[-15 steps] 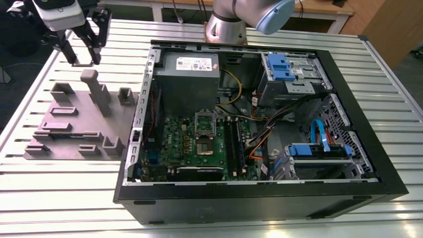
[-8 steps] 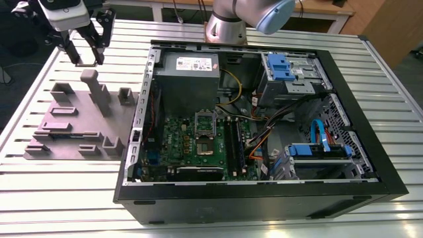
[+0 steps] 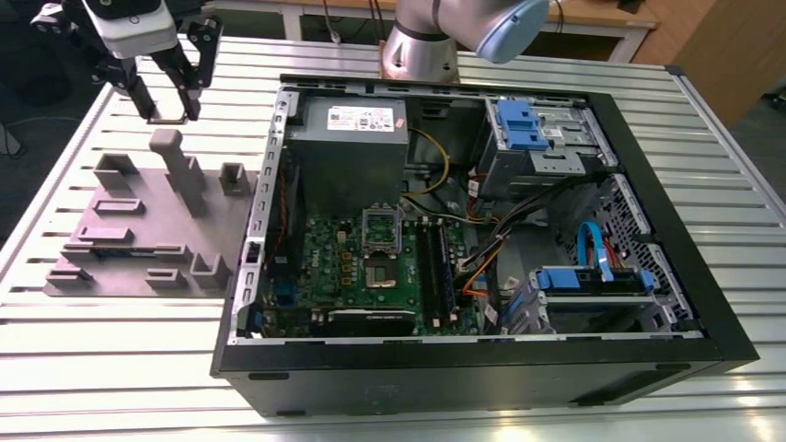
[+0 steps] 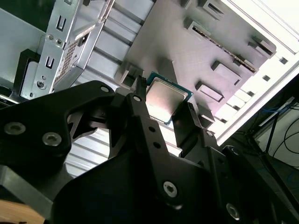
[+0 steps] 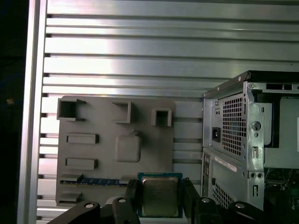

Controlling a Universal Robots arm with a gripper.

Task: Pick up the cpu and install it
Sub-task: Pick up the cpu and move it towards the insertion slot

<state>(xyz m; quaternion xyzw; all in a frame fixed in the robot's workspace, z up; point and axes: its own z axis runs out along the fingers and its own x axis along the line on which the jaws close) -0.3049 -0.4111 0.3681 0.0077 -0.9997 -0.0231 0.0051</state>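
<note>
Tabletop (image 3: 123, 368) of aluminium slats bears grey fixture plate (image 3: 135, 230) and computer case (image 3: 491, 368); tool (image 3: 168, 115) pinches cpu (image 5: 160, 195).

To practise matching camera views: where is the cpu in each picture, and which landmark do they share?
Exterior view: the cpu, edge-on in the pincer above the grey fixture plate.
Second wrist view: cpu gripped in the pincer.
First wrist view: cpu gripped, before the plate.
Shared landmark: the plate.
</note>
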